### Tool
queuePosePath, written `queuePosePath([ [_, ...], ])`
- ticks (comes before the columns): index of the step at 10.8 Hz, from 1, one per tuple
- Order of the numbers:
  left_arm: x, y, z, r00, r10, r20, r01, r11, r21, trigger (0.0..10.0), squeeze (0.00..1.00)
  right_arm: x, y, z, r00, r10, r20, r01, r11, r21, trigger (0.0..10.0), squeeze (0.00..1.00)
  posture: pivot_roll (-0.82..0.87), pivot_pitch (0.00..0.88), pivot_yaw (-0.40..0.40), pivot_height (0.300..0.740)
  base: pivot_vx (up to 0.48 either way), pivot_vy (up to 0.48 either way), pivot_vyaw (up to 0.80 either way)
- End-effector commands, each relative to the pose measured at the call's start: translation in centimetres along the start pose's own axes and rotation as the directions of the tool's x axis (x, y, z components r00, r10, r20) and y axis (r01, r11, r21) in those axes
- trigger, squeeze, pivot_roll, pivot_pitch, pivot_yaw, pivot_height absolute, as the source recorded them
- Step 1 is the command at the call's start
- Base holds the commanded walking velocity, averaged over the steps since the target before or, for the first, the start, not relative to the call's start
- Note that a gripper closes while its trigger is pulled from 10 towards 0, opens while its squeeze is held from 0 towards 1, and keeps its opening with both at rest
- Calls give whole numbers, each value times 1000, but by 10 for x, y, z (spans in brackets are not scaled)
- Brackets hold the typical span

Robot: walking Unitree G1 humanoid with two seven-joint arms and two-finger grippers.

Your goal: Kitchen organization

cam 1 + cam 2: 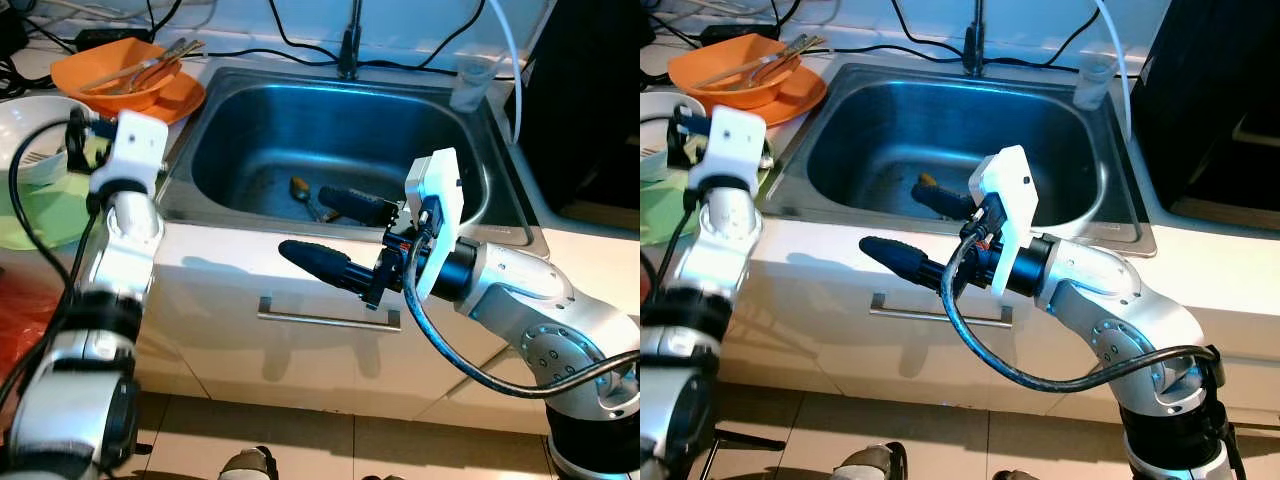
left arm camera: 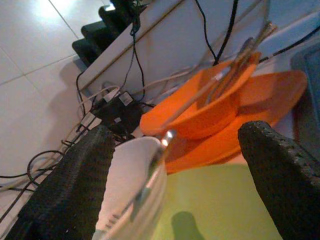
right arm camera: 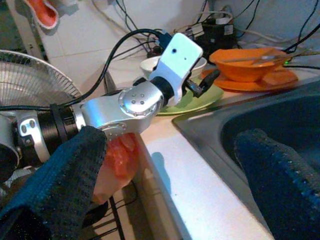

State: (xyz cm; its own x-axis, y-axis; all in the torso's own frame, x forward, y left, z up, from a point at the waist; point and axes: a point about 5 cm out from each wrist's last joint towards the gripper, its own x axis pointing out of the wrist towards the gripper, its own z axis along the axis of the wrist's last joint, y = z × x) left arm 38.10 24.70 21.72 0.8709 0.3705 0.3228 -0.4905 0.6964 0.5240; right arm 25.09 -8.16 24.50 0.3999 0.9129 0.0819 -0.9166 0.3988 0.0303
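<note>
A steel sink [image 1: 455, 140] is set into the white counter, and a spoon [image 1: 300, 188] lies on its bottom. My right gripper [image 1: 305, 221] hovers open over the sink's front rim with nothing between its fingers. At the back left, an orange bowl [image 1: 110, 75] holding several utensils rests on an orange plate [image 1: 185, 98]. A white bowl [image 2: 132, 175] with a utensil in it stands on a green plate [image 2: 215, 200]. My left gripper [image 2: 170, 185] is open just in front of the white bowl, touching nothing.
A faucet [image 1: 349, 45] rises behind the sink, and a clear plastic cup [image 1: 470, 82] stands at its back right corner. Cables run along the back wall. A dark appliance [image 1: 590, 100] stands at the right. A drawer handle [image 1: 330, 318] sits below the counter, and a red bag [image 1: 20, 320] at the left.
</note>
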Motion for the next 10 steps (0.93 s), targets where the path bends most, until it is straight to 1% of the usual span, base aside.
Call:
queuePosePath([
  [1,3,4,1,1000,29,3,-29,1000,-6,10000,0,-2,4,-1,1000,9,-8,-9,1000,4,10000,0,54,120,-16,740,0,0,0],
  [2,7,8,1,999,34,2,-34,999,-1,10000,0,-4,7,-3,1000,1,-8,-1,1000,11,10000,0,53,129,-14,740,0,0,0],
  [3,7,8,0,999,33,1,-33,999,2,10000,0,-5,8,-3,1000,-1,-8,1,1000,13,10000,0,53,129,-15,740,0,0,0],
  [4,8,8,-2,1000,-6,10,5,999,36,0,0,-6,7,-4,1000,-8,-11,8,1000,19,10000,0,56,134,-18,740,0,0,0],
  [5,7,8,-3,1000,-9,9,9,999,45,0,0,-6,6,-4,1000,-11,-14,11,1000,23,10000,0,59,139,-21,740,0,0,0],
  [10,7,12,-5,1000,13,21,-13,999,33,0,0,-6,6,-5,1000,-17,-24,18,1000,26,10000,0,54,156,-22,740,0,0,0],
])
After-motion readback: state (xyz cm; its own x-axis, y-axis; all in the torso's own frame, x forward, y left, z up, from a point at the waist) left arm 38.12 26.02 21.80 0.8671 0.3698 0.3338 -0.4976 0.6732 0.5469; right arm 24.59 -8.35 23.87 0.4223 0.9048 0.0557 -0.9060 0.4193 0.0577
